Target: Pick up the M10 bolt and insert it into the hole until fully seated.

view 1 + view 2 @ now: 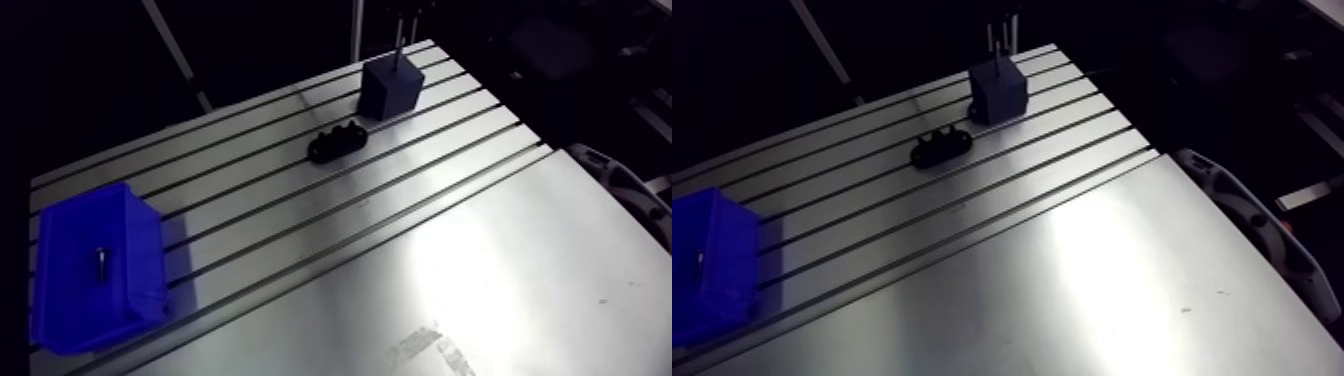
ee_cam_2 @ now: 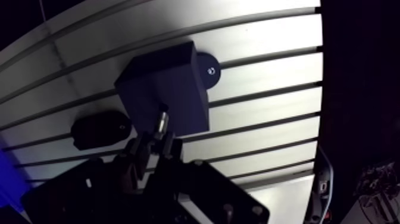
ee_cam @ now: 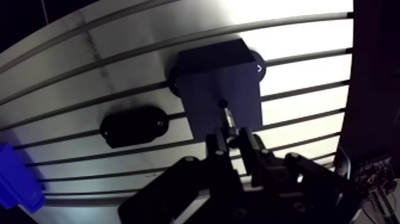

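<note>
Spanning the arm view, the slotted tabletop [image 1: 480,260] carries everything in sight. A blue bin [image 1: 95,325] sits on it at the near left, well apart from the other things. At the far edge stands a dark blue block [image 3: 214,71], upright and square-sided, with a dark round foot [image 3: 259,62] showing from under one corner. The tool [image 3: 233,138] hangs directly over this block. In the wrist view its two fingers [image 3: 247,146] are drawn in close, with only a narrow gap between them, and they are clamped on the bolt. Just beside the block, a slot or two nearer the bin, lies a black oval piece [image 3: 134,125], flat on the tabletop and not touching the block. The bolt [image 3: 227,119] is a slim grey shank pinched between the fingertips, pointing down at the block's top face near its middle. In the arm view it reads as a thin upright line rising from the block; whether its tip has entered the block cannot be told. Smallest of all, a short metal part [image 1: 101,262] lies alone on the bin's floor
</note>
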You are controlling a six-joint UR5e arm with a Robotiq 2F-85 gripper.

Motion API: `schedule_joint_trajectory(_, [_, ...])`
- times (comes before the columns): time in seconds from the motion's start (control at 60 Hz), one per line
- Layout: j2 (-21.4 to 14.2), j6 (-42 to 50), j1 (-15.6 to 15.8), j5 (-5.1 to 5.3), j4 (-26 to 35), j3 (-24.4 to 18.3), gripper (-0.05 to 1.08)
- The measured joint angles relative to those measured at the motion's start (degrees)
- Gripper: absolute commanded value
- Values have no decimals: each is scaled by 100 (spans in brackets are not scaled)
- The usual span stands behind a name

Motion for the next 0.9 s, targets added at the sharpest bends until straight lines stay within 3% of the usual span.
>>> schedule_joint_trajectory(0.9, [-1,2,0,20,-7,20,108])
